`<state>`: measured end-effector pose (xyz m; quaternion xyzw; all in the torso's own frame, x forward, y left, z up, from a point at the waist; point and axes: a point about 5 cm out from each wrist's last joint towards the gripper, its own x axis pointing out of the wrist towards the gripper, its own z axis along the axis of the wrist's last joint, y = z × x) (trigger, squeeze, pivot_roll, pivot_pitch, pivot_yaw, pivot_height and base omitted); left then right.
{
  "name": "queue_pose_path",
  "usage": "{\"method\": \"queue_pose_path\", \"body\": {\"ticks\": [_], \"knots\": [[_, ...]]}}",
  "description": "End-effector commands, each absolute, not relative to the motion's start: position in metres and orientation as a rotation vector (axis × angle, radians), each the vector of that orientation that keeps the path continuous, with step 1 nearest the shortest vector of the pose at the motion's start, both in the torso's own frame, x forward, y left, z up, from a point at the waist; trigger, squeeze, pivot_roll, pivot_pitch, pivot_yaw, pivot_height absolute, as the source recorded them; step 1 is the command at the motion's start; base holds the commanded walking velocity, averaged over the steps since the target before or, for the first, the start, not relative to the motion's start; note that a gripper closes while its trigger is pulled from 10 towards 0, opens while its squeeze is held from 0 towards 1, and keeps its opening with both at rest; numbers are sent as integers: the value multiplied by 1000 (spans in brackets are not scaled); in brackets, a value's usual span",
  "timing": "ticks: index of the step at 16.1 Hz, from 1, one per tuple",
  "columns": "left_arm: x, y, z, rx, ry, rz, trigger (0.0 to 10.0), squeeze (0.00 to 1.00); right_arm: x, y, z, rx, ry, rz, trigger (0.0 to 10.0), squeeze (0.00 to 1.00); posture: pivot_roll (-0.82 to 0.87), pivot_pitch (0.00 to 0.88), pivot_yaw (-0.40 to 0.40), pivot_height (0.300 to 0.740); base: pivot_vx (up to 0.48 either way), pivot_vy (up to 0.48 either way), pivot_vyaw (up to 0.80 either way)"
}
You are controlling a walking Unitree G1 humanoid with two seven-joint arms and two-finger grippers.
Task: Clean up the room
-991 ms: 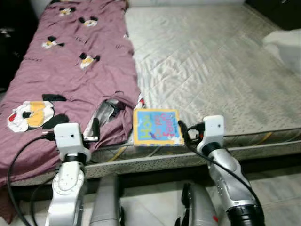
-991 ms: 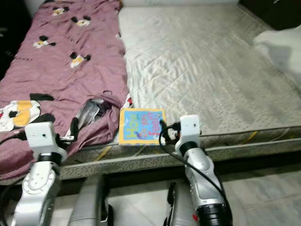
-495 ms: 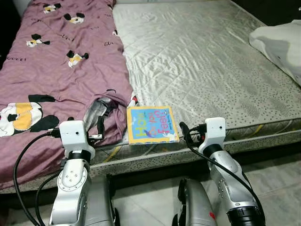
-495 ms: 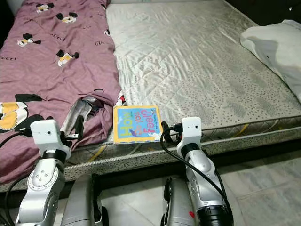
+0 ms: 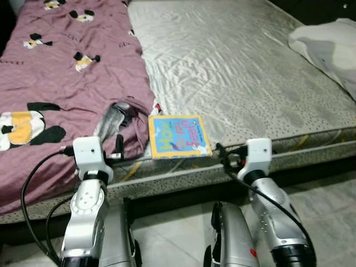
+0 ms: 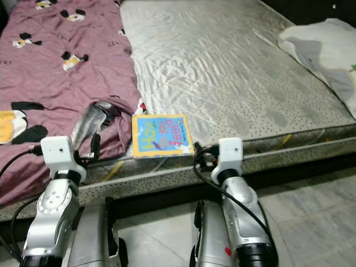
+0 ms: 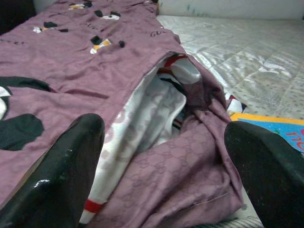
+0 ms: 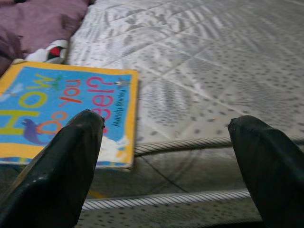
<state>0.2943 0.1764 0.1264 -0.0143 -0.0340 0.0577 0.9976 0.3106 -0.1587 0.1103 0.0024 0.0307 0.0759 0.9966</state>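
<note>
Right tool [image 8: 164, 156], fingers spread, faces yellow-bordered blue book [image 5: 177, 136].

Bare quilted bed [image 5: 239, 67], no sheet on it. Purple cartoon-print blanket [image 5: 61, 72] covers the left side w/ some white cloth [image 7: 156, 107] tucked in its fold. Kids' book [image 5: 177, 135] flat at the front edge, just beside the blanket. White pillow [image 5: 328, 41] at the right edge.

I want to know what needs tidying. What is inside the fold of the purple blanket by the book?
Bunched white cloth with red stripes shows in the purple blanket's opening beside the book. What it is, or anything deeper, is covered.
</note>
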Motion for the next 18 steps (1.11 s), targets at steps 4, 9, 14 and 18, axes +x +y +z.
{"method": "queue_pose_path", "body": {"ticks": [4,9,14,18], "knots": [[306,173,117,-57,-20,94,10000,0,303,-176,114,-19,51,101,10000,0,-92,202,-45,501,0,0,0],[328,158,113,-93,19,36,10000,0,287,-186,127,-35,48,131,10000,0,-148,222,-54,501,0,0,0],[329,152,106,-126,60,8,10000,0,246,-205,124,-91,117,150,10000,0,-155,256,-61,501,0,0,0],[321,150,98,-176,94,49,10000,0,262,-206,133,-110,118,170,10000,0,-138,261,-81,501,0,0,0]]}}
